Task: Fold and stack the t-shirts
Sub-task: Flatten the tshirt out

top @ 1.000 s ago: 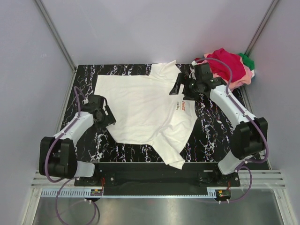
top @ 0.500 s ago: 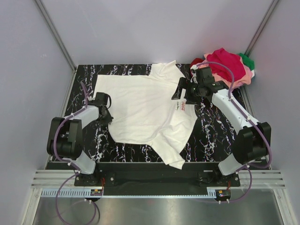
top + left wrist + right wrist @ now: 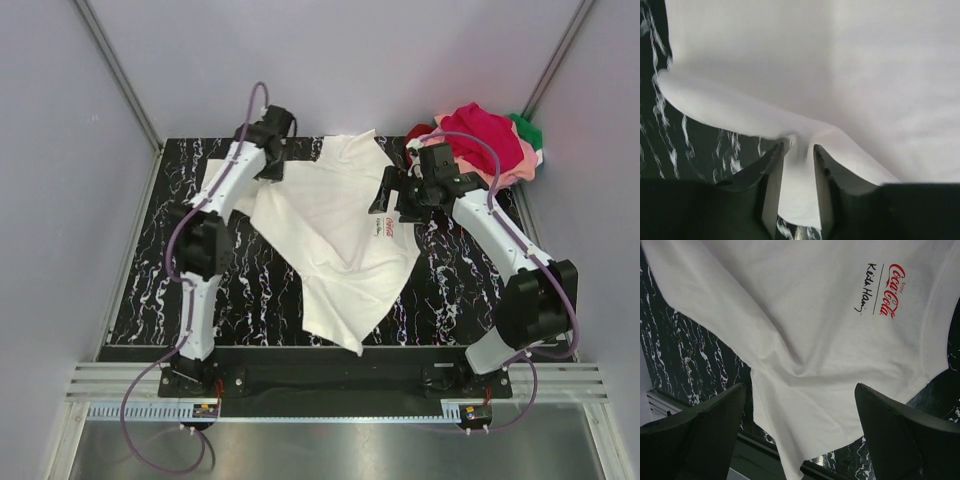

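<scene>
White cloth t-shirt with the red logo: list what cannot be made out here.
- Left wrist view: which part of the white t-shirt the left gripper pinches; cloth fills most of the frame.
- Top view: that gripper's fingertips, hidden beneath its own wrist.
- Top view: shirt count in the crumpled magenta, pink and green cloth pile; layers overlap.

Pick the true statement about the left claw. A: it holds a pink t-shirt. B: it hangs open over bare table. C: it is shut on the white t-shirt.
C: in the left wrist view the left claw pinches a fold of the white t-shirt.
</scene>
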You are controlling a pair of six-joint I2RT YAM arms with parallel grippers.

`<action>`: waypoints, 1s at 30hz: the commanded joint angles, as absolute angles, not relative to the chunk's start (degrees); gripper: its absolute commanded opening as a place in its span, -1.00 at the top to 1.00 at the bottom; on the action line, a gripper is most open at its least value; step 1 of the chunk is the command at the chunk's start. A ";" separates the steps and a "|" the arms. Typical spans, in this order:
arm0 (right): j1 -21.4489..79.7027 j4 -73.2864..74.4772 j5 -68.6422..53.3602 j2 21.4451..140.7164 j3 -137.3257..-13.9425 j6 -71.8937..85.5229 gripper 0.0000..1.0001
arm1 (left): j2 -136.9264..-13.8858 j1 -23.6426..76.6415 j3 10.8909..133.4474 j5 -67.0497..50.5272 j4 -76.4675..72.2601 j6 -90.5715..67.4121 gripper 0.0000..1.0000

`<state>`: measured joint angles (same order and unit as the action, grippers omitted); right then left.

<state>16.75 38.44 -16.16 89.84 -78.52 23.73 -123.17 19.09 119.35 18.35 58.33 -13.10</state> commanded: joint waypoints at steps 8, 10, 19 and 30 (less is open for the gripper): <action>16.08 38.85 -17.57 89.30 -80.68 23.55 -0.95 | -116.65 24.00 104.79 21.54 58.11 -12.38 -0.92; 16.08 39.02 -18.28 89.30 -80.86 24.25 -0.93 | -111.48 21.37 99.69 17.86 53.73 -14.32 -0.90; 16.08 40.60 -17.84 87.54 -80.77 23.73 -0.93 | -108.01 12.31 86.23 1.16 39.23 -20.46 -0.69; 16.17 42.19 -15.73 87.10 -80.68 22.06 -0.92 | -118.47 10.28 92.11 -12.92 32.70 -29.00 -0.49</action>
<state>16.34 41.54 -16.99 89.36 -78.85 23.55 -117.30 10.44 88.82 -7.92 36.05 -25.45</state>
